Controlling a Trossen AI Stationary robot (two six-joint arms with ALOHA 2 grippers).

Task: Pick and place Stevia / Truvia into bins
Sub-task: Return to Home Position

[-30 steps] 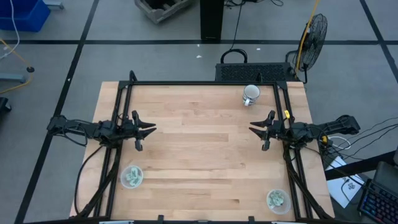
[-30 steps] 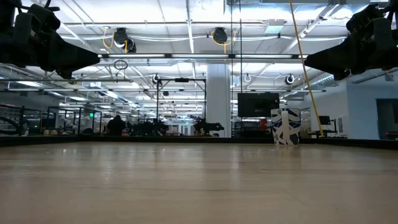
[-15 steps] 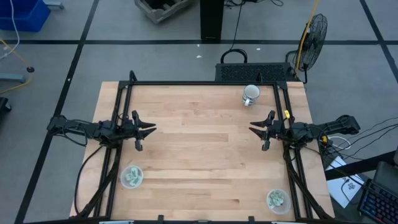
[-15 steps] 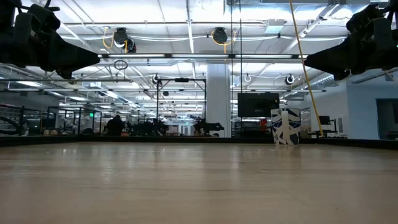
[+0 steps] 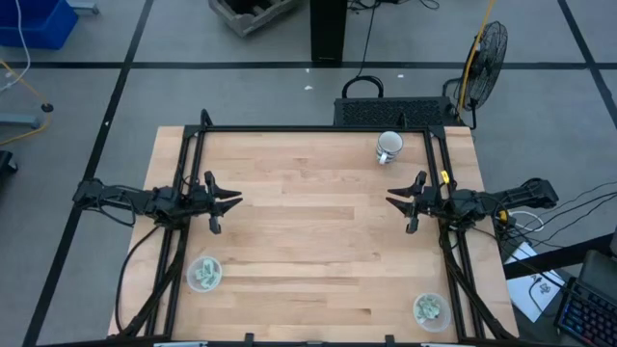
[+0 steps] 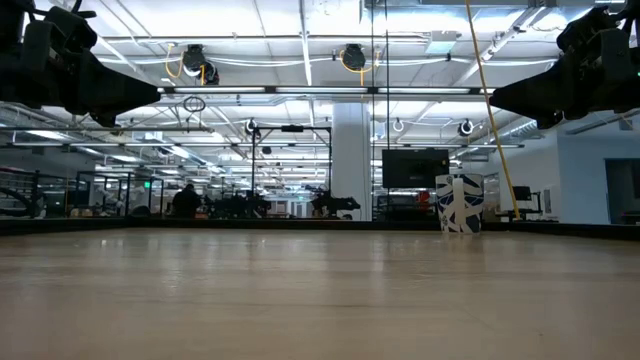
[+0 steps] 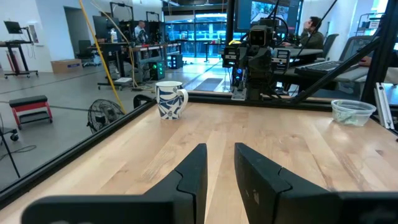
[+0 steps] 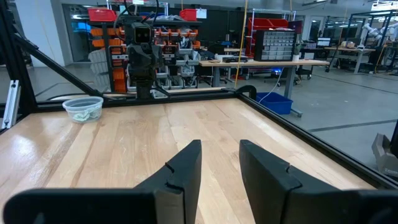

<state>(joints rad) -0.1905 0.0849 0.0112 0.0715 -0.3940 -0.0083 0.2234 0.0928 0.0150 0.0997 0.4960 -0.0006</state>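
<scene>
Counter: pale wood-plank top, bordered by a black frame; the back edge is the one toward the fan, which stands on the floor beyond the back right corner. Left end effector: held above the counter just inside the middle of the left edge, pointing toward the centre; fingers apart with a narrow gap, holding nothing. Right end effector: mirrored just inside the middle of the right edge; fingers likewise apart and empty. Left cup: small, round, clear with a whitish wall, upright near the left edge, toward the front corner. Right cup: same kind, upright in the front right corner. Sachets: tiny flat paper packets, pale green and white, lying loosely heaped inside both cups; their printing is too small to read. Mug: white with a dark blue pattern and a handle, upright by the back edge toward the right corner, well apart from both cups; no readable wording on it.
</scene>
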